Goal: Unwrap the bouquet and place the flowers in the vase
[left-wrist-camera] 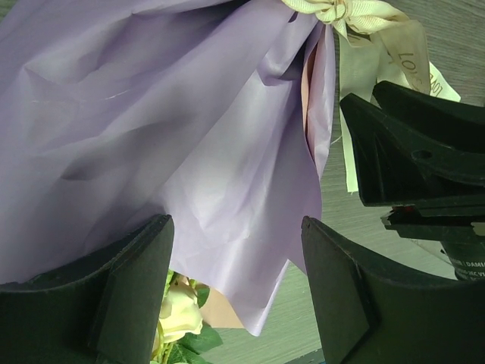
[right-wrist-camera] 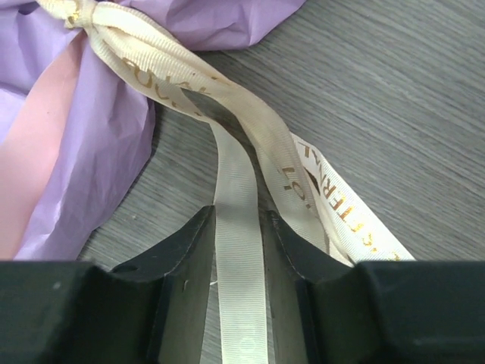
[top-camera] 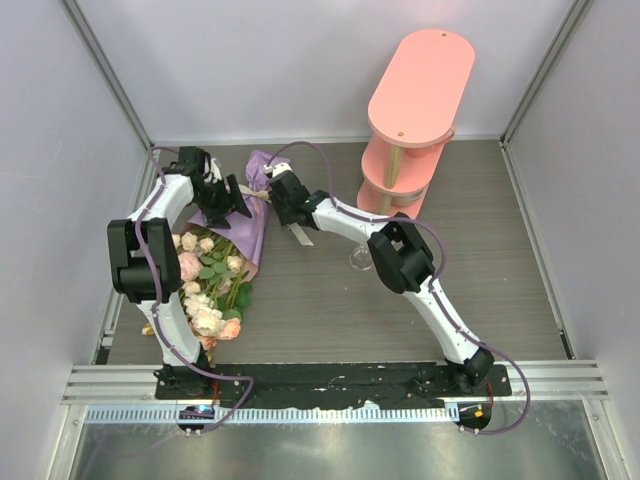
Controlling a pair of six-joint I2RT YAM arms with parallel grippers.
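L gripper [left-wrist-camera: 236,243] is released, I see jaws wide over the bouquet [left-wrist-camera: 151,114] paper. One ribbon [right-wrist-camera: 231,174] strand runs between R gripper [right-wrist-camera: 239,235] jaws; clenched or not, cannot tell.

Behind your right pincer [right-wrist-camera: 239,227], its arm [top-camera: 400,255] leaves most of the small clear glass vase [top-camera: 358,264] in view; the cream ribbon [right-wrist-camera: 151,64] between its fingers [right-wrist-camera: 182,254] is cropped.
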